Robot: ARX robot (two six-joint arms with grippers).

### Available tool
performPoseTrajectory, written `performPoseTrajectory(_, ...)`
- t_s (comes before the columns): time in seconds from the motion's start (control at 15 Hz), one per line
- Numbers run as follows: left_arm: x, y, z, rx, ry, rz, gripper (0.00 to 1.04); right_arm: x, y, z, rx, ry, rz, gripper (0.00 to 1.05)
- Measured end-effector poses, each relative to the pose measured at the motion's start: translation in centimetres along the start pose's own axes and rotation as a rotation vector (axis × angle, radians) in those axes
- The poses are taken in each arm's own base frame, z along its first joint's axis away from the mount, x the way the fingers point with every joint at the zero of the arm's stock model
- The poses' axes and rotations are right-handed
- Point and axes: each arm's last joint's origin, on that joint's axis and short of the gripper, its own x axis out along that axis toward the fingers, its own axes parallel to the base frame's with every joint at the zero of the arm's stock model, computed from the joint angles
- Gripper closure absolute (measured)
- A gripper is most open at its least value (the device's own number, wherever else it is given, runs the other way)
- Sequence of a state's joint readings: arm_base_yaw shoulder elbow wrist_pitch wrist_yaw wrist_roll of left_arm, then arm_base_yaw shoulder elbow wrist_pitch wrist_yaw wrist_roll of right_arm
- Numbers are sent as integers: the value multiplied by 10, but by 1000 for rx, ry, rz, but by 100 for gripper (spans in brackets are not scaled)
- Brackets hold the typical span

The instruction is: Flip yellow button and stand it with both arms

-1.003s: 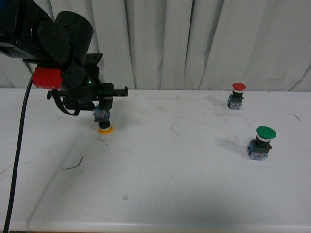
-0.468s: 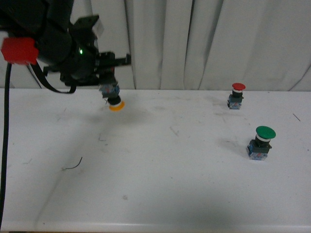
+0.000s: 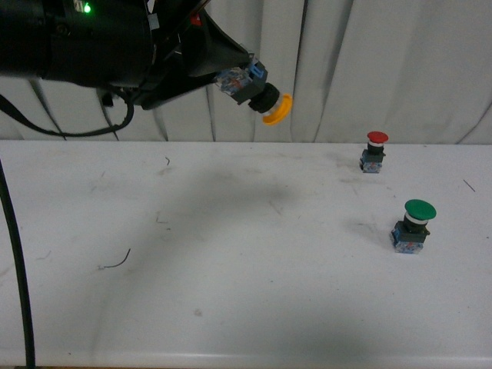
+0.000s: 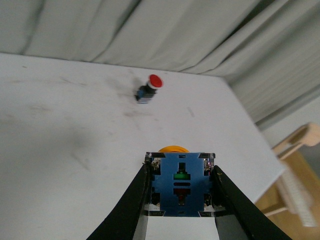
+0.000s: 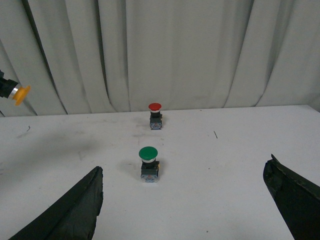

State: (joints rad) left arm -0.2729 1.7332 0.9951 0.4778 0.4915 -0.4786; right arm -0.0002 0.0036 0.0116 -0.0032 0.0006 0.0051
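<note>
yellow button: in the air, high above the bench, cap tilted down toward our right side | step: we judge the flip is in hand; next the right tool must come to take it | left tool: clamped on its blue block | right tool: spread wide, holds nothing

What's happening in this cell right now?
The left gripper is shut on the yellow button. It pinches the blue contact block and holds the button in the air well above the table, with the cap tilted sideways and slightly down. The right gripper is open and empty. The red button and green button stand upright on the table.
</note>
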Motion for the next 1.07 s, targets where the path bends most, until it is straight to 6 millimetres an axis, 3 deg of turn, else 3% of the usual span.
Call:
performPoseTrajectory(0.13,1,3,-16,-130,-84,-156,75,0,0,0,0,0,0,6)
performPoseTrajectory(0.33,8,-4,-25,-226,-188,-323,75,0,0,0,0,0,0,6)
performPoseTrajectory(0.54,11,-1,-38,-298,-191,-363,75,0,0,0,0,0,0,6)
performPoseTrajectory(0.74,10,3,-39,-310,-191,-351,75,0,0,0,0,0,0,6)
performPoseTrajectory(0.87,9,6,-40,-319,-182,-336,75,6,-9,26,131,-238,188,6)
performPoseTrajectory(0.94,9,6,-40,-320,-181,-334,75,17,-17,32,263,-243,285,6)
performPoseTrajectory(1.0,9,7,-40,-321,-175,-327,75,31,-21,36,373,-230,362,6)
performPoseTrajectory(1.07,8,8,-39,-319,-180,-324,75,53,-26,59,455,-287,402,6)
